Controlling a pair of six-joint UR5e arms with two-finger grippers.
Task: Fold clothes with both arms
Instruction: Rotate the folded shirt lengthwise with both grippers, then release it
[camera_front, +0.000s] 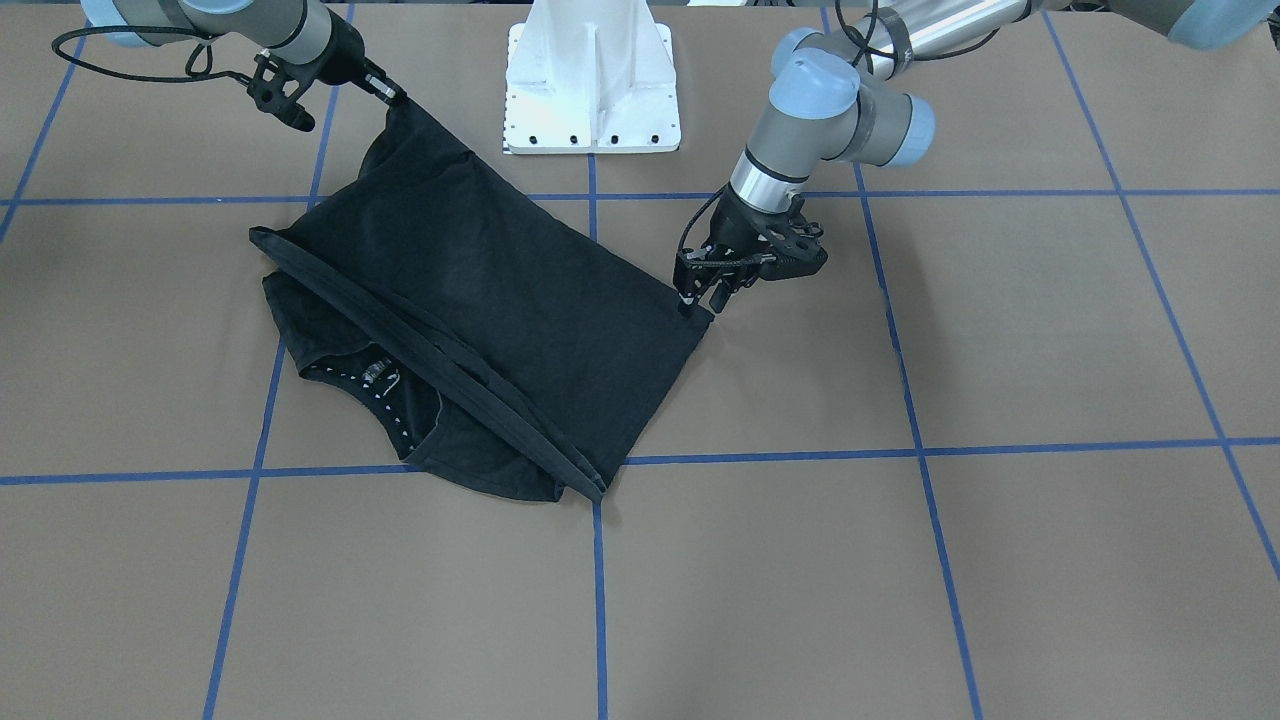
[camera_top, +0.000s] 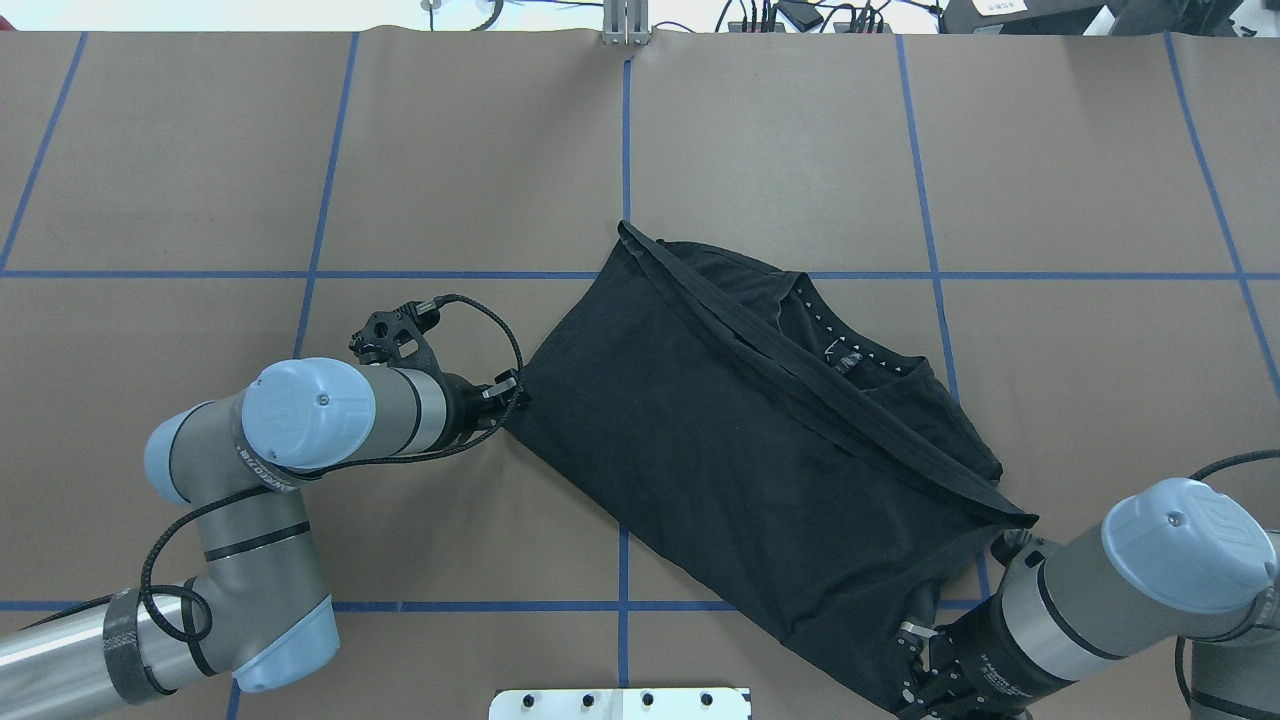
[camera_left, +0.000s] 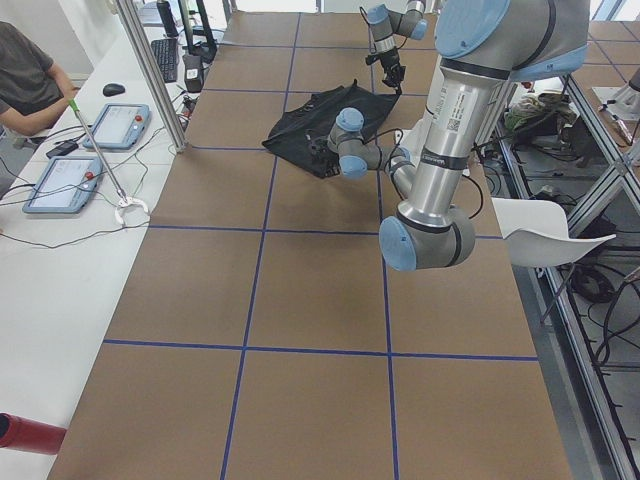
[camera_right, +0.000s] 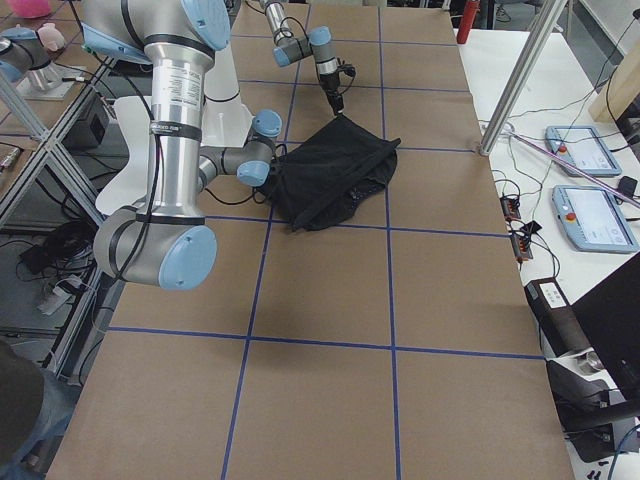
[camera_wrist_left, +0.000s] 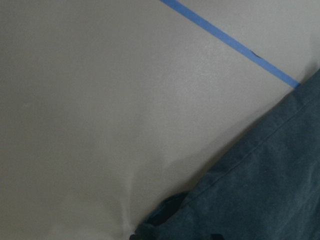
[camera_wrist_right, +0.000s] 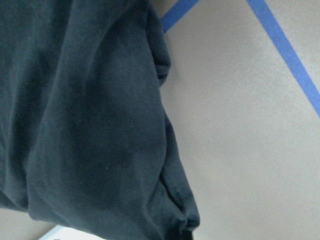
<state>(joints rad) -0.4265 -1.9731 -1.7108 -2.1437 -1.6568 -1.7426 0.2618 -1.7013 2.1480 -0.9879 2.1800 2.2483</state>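
Observation:
The black T-shirt (camera_front: 500, 290) (camera_top: 720, 420) lies partly folded on the brown table, its hem band crossing the body diagonally. The collar with its label (camera_top: 850, 360) shows on the far side. My left gripper (camera_front: 697, 298) (camera_top: 513, 396) is closing on one hem corner, low at the table. My right gripper (camera_front: 388, 93) (camera_top: 912, 652) is shut on the opposite corner and holds it lifted and taut near the pedestal. The left wrist view shows dark cloth (camera_wrist_left: 260, 190) at the frame's bottom, and cloth (camera_wrist_right: 90, 125) hangs across the right wrist view. No printed logo shows.
The white pedestal (camera_front: 592, 90) (camera_top: 620, 703) stands close behind the shirt, between the arms. Blue tape lines (camera_front: 920, 452) grid the brown table. A side bench holds control tablets (camera_left: 60, 180), a person (camera_left: 25, 70) sits there, and a metal post (camera_left: 150, 70) stands at the table's edge.

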